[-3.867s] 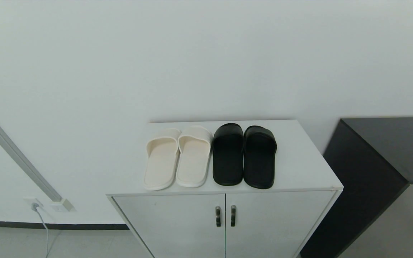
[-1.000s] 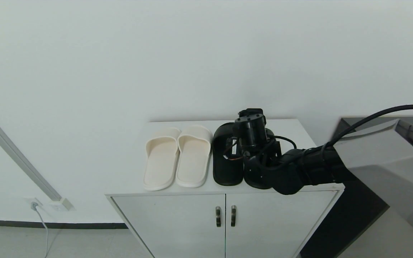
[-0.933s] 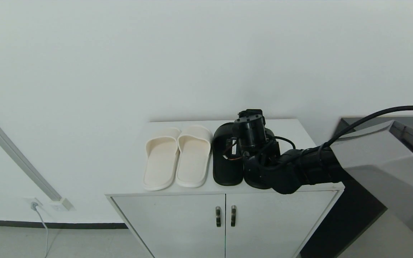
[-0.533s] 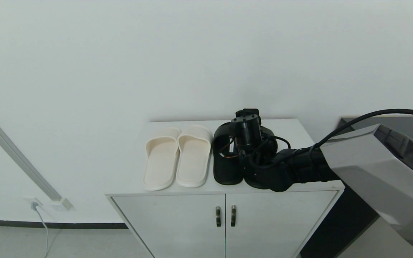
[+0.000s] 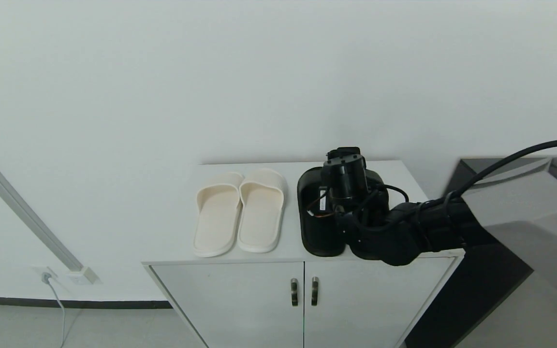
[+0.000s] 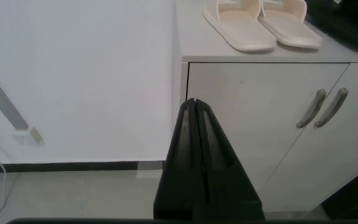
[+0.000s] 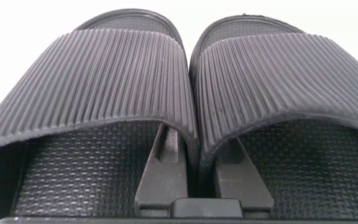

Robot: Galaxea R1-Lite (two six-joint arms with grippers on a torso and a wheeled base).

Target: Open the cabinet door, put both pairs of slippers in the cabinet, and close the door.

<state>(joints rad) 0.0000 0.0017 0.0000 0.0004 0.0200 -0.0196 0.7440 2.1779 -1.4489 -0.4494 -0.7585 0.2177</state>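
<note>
with right tool (image 7: 197, 140) seemingly closed on touching inner walls of the black slippers (image 5: 319, 232), right of centre on cabinet top (image 5: 399, 176), lift level, clear of white slippers (image 5: 237, 215); save closed left tool (image 6: 196, 124) for shut doors (image 5: 240, 299).

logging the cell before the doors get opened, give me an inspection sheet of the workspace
surface: white cabinet top, holding both pairs.
job's things: white slippers and black slippers side by side; cabinet doors shut.
clutter: nothing seen.
hands: right hand has one finger inside each black slipper, pinching their inner walls; left hand shut, low by the cabinet's left front corner.
cables: black cable running to the right hand; grey cord at wall socket.
surroundings: white wall; dark cabinet on the right.
</note>
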